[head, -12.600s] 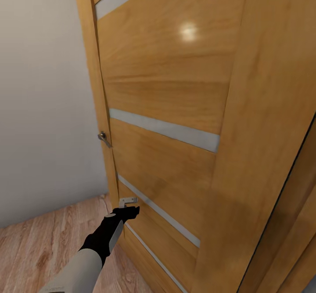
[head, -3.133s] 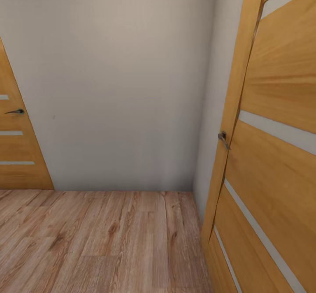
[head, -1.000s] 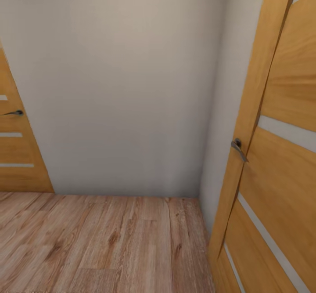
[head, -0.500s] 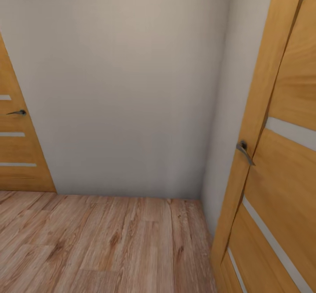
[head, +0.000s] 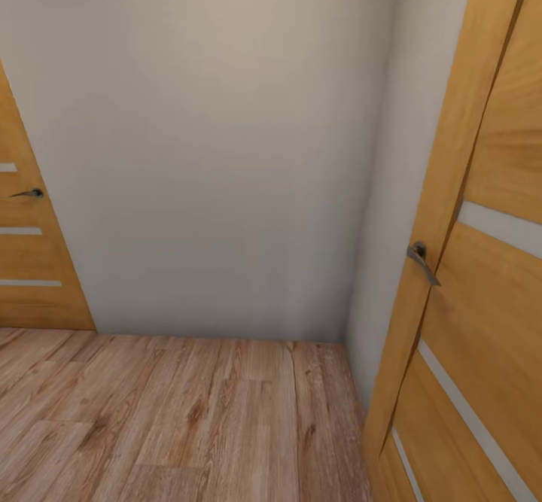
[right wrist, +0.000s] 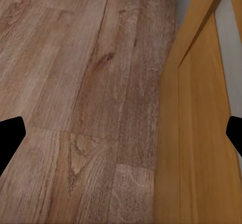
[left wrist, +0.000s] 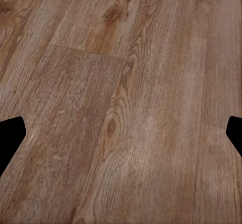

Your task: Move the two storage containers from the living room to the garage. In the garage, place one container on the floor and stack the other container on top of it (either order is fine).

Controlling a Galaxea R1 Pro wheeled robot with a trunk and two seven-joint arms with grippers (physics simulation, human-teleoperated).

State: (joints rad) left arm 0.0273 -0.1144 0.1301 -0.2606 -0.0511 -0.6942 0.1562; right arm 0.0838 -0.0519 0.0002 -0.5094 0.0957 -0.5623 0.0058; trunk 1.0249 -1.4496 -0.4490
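You are facing a pale wall (head: 211, 148) in a corner, a striped door (head: 482, 261) just beside you at right. Both grippers, left (left wrist: 121, 133) and right (right wrist: 121, 128), are hanging spread and empty over plank floor (head: 188, 412), since no container is in sight here.

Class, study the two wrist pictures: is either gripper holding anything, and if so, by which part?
Nothing is held. The left gripper and right gripper both have fingers spread wide, with bare wood floor between them.
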